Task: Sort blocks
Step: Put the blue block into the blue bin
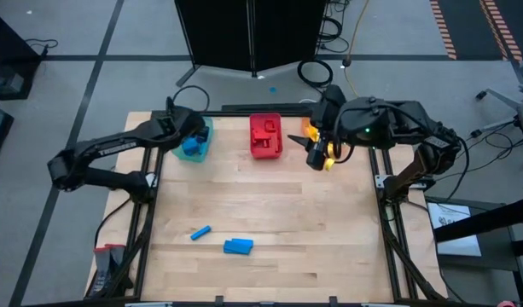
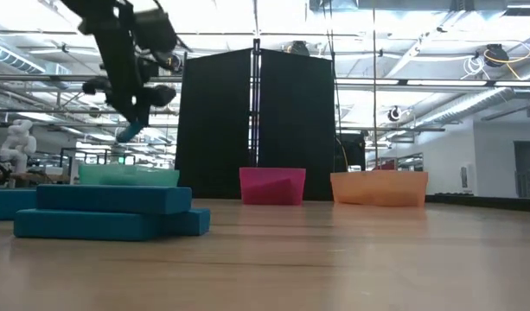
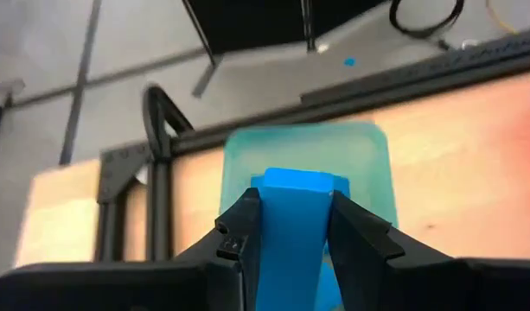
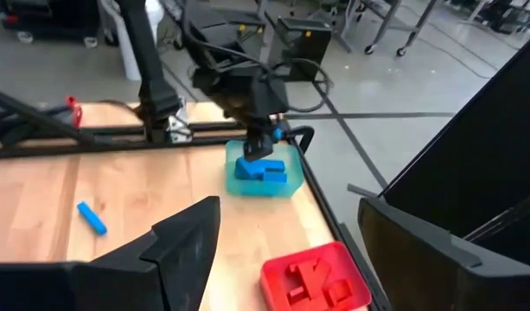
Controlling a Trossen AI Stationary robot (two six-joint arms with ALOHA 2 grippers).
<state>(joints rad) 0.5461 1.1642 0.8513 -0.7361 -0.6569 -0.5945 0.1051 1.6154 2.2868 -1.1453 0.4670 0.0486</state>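
Blue block [image 3: 290, 225] clamped in left gripper [image 3: 292, 226], directly over teal bin [image 3: 368, 164].
Block's long axis ran along the fingers, pointing at the bin. Right gripper [image 1: 316, 153] sat empty, fingers apart, by orange bin [image 2: 379, 187]. Two blue blocks [image 1: 238, 246] left mid-table, nearer left arm.

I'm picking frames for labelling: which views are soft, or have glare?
Low view: the near blue blocks are soft, and the ceiling lights glare. Left wrist view: the left hand and its blue block are blurred close up. Right wrist view: the right hand is soft. High view: even light.
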